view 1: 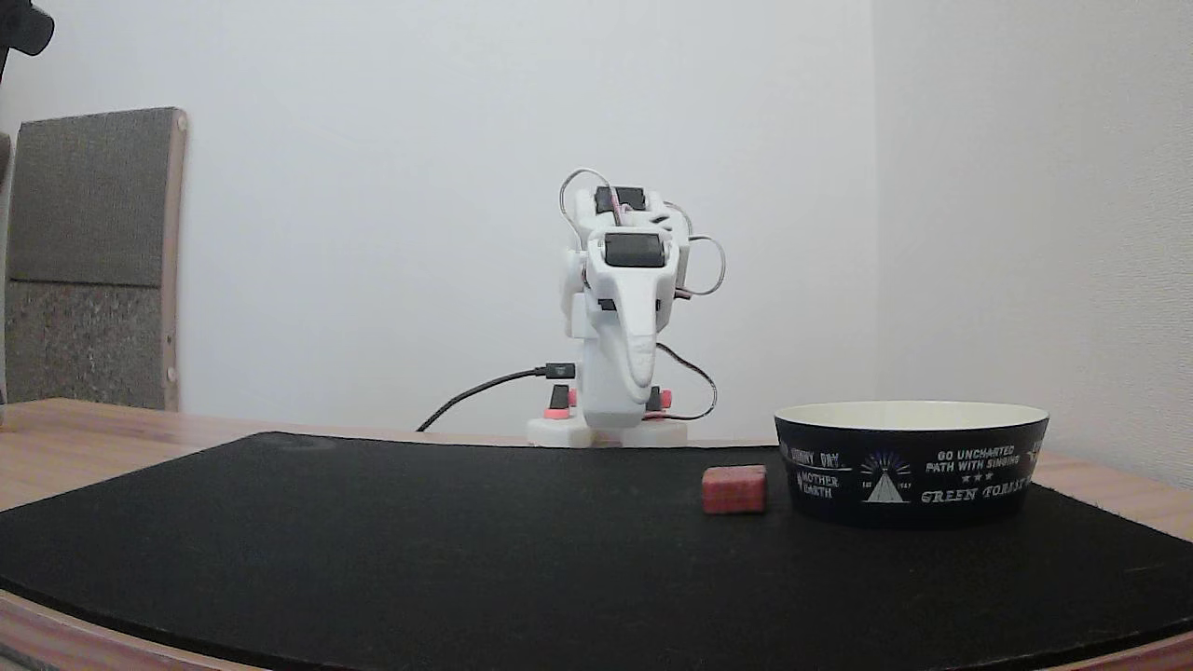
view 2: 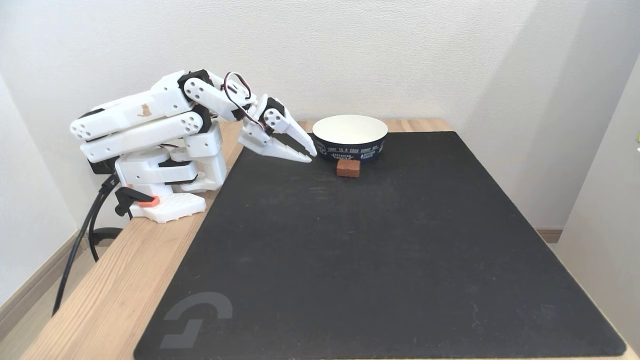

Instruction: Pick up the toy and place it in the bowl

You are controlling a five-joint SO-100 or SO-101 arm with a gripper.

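Nearest, in a fixed view, lay on the black mat (view 1: 373,540): the toy (view 1: 734,490), a small red-pink block, just left of the bowl (view 1: 911,463) and close beside it, whether touching could not be told. Sat likewise in front of the bowl (view 2: 350,138) in the other fixed view, toy (view 2: 348,168) at its near wall. Farther back, stood reaching out from the wooden table (view 2: 120,280): the white arm (view 2: 150,125). Hung above the mat's far edge, empty, fingers together at the tips: the gripper (view 2: 309,153), near the bowl's left side, apart from the toy.
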